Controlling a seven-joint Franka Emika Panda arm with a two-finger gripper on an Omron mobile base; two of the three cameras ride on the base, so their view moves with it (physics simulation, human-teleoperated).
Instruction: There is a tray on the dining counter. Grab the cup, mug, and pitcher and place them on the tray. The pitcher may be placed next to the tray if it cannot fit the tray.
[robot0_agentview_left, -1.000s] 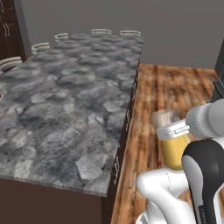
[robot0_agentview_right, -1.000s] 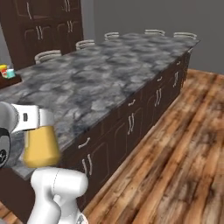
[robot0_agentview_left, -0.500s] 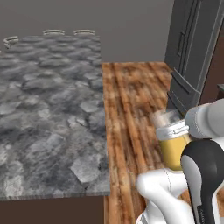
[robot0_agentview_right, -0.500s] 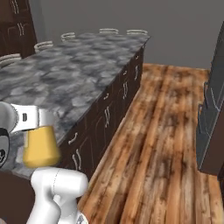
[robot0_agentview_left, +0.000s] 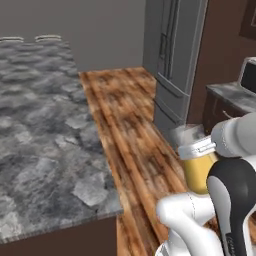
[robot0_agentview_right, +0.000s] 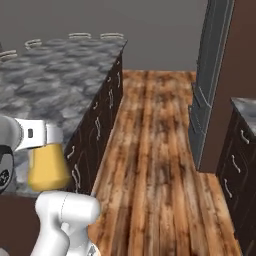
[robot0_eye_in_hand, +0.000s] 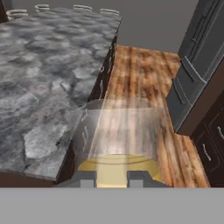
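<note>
My gripper (robot0_eye_in_hand: 113, 178) is shut on the pitcher (robot0_eye_in_hand: 117, 165), a mustard-gold tapered vessel whose near rim looks see-through in the hand view. The pitcher (robot0_agentview_left: 196, 172) hangs off the white hand, over the wooden floor beside the dining counter (robot0_agentview_left: 45, 125). In the right base view the pitcher (robot0_agentview_right: 47, 169) is at the lower left, just off the marbled top of the dining counter (robot0_agentview_right: 55, 85). The counter (robot0_eye_in_hand: 43, 78) spreads to the left of the held pitcher in the hand view. The tray, the cup and the mug are out of view.
A tall grey fridge (robot0_agentview_left: 175, 60) stands across the plank floor (robot0_agentview_right: 155, 150), with dark cabinets (robot0_agentview_right: 242, 160) under a stone top beside it. Stool backs (robot0_agentview_right: 90, 36) line the counter's far edge. An aisle of floor runs between counter and fridge.
The whole picture has shifted: the base has turned right, so the counter slid left and the fridge and right cabinets came into view. The pitcher stays held in the same place by the hand.
</note>
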